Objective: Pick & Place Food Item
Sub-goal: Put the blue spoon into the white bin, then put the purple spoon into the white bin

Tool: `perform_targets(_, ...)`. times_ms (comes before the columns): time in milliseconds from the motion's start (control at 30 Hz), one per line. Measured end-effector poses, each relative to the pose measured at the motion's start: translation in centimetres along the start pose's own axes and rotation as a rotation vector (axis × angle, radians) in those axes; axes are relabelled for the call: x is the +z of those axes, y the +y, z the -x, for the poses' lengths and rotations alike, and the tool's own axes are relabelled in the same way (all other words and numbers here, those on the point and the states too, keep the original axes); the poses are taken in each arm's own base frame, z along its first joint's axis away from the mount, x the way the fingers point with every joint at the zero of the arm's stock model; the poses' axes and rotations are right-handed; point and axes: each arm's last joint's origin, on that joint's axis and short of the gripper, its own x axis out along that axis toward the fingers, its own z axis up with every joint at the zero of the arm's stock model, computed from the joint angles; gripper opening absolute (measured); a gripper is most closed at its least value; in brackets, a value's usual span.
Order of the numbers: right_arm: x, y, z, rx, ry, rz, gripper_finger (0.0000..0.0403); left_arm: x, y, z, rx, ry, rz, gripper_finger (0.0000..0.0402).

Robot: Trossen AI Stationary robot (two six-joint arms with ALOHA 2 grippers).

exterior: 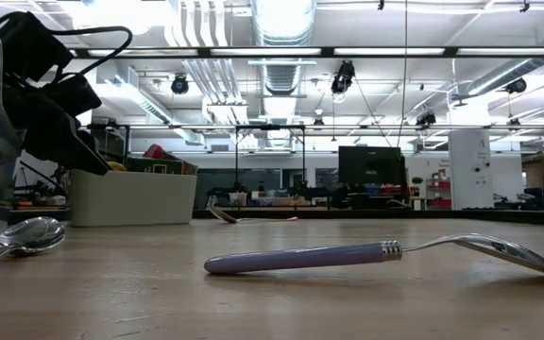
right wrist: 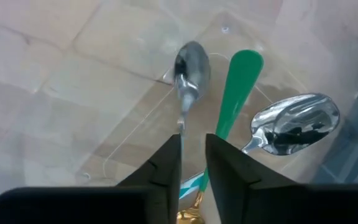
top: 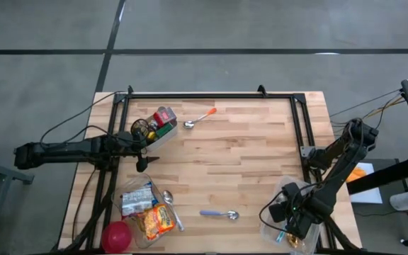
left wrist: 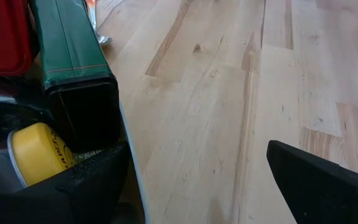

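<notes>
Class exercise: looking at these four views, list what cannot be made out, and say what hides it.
- Right claw: wrist view cannot show whether its narrow gap pinches a spoon; the handle disappears behind the fingers.
- White bin: low view hides its contents behind the wall.
- Yellow-lidded jar: label cut off.

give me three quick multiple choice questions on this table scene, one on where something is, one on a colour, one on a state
1. Where does the purple-handled spoon lie?
A. in the white bin
B. bare on the wooden table, near its front edge
C. in the left tool

2. What colour is the handle of the spoon near the table's far edge?
A. orange
B. black
C. green

3. How does the left tool stand?
A. shut on a can
B. shut on nothing
C. open, holding nothing

Answers:
1. B, the high view shows it alone on the wood between the two clear containers.
2. A, the high view shows an orange handle beside the white bin.
3. C, the left wrist view shows its fingers wide apart over bare wood.
</notes>
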Motion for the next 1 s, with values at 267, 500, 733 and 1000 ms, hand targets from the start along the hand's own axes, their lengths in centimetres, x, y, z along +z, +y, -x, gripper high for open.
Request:
perform_targets(267,0.0,0.0,0.0,0.007,-0.010,0.008,0.0115,0.0,0.0,0.0,0.000,0.000,0.000,0.0383)
perform_targets(500,0.0,0.0,0.0,0.011,-0.015,0.011,0.0116,0.0,0.0,0.0,0.000,0.000,0.000,0.0383)
perform_targets(733,-0.1,0.3,0.5,0.018,-0.003,0.047,0.0116,0.0,0.0,0.0,0.000,0.000,0.000,0.0383)
perform_targets(1000,-0.4,1.1,4.3,0.034,-0.018,0.103,0.0116,0.0,0.0,0.0,0.000,0.000,0.000,0.0383)
